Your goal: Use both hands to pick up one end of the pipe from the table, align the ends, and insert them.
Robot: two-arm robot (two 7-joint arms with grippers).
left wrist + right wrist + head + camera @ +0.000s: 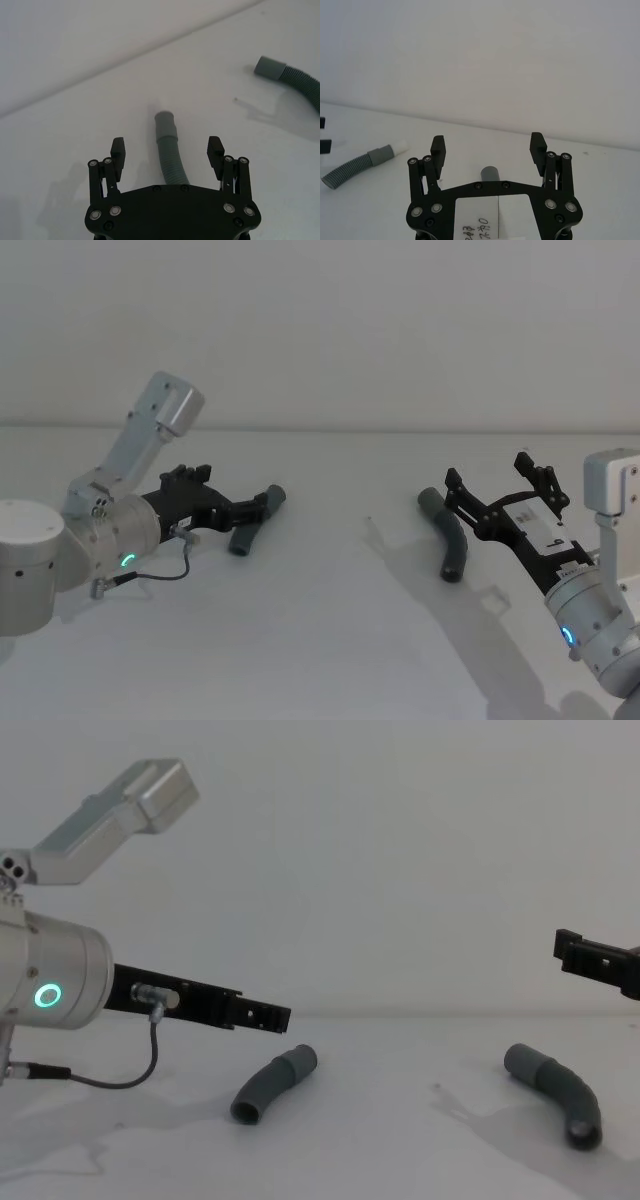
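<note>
Two dark-grey ribbed pipe pieces lie apart on the white table [340,640]. The left piece [243,537] [270,1085] points its grey cuff with a white tip [400,147] toward the middle. My left gripper [260,506] [167,148] [268,1014] hovers just above it, open, with the hose [170,160] lying below and between its jaws. The right piece [452,540] [560,1095] curves on the table's right side. Above and just behind it hangs my right gripper [490,475] [487,144] [590,958], open, the piece's grey cuff [490,175] showing under its palm.
A plain light wall rises behind the table's far edge [330,428]. A thin grey cable [140,1070] loops from the left wrist to the gripper's base. Bare tabletop lies between the two pieces.
</note>
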